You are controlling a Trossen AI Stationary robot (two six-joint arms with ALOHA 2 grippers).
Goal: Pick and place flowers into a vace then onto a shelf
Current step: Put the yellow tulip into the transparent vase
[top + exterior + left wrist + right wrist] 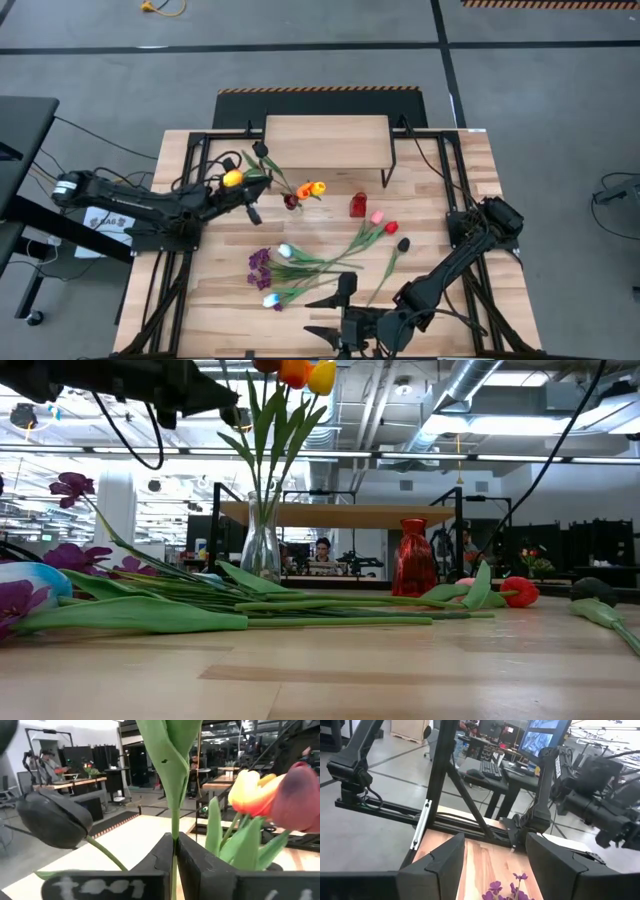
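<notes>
Purple sprigs [70,488] and long green stems are lying closest to the low camera, part of the flowers [300,262] spreading flat over the table [440,190] from about 7 o'clock to 4 o'clock of its middle — white and blue heads at the near left, pink and red heads plus a dark one toward the right.

At the table's middle a clear vase [260,548] is standing upright, holding orange, yellow and dark-red tulips. A small red vase [358,205] is sitting just beside it at 3 o'clock. The shelf [326,141] is standing at 12 o'clock, its wooden top bare.

Left gripper [246,180] is hovering at 9 o'clock of the clear vase, fingers [162,857] pressing together on a green stem — a yellow tulip [232,179] is sitting by the wrist, and a dark tulip [55,822] is hanging near it.

Right gripper [335,312] is hovering high at 6 o'clock near the table's front edge, fingers spread apart and holding nothing, apart from the loose stems.
</notes>
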